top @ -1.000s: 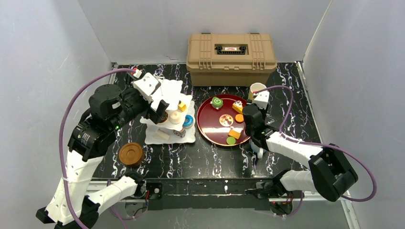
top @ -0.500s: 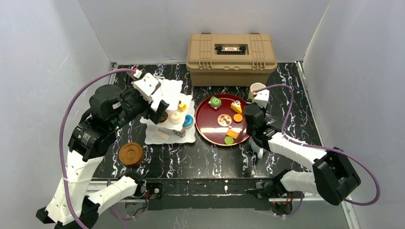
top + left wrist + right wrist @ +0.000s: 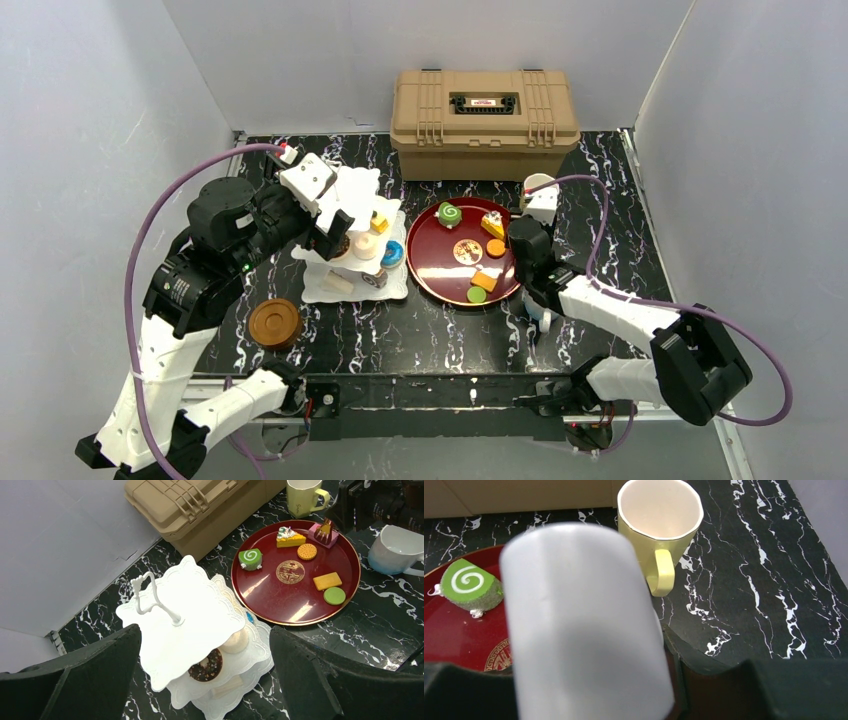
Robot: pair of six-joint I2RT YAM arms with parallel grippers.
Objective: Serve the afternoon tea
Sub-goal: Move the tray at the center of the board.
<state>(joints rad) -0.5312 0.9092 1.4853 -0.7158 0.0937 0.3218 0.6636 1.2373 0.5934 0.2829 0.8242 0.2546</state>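
- A tan plastic case (image 3: 485, 108), lid shut, stands at the far edge of a black, white-veined marble table (image 3: 430, 330), close to the back wall (image 3: 300, 60).
- A dark red round tray (image 3: 440, 262) with a gold emblem (image 3: 467, 251) at its centre lies just in front of the case.

Glossy red tray (image 3: 280, 595), smooth white mug (image 3: 395, 550), matt plastic case (image 3: 200, 510)
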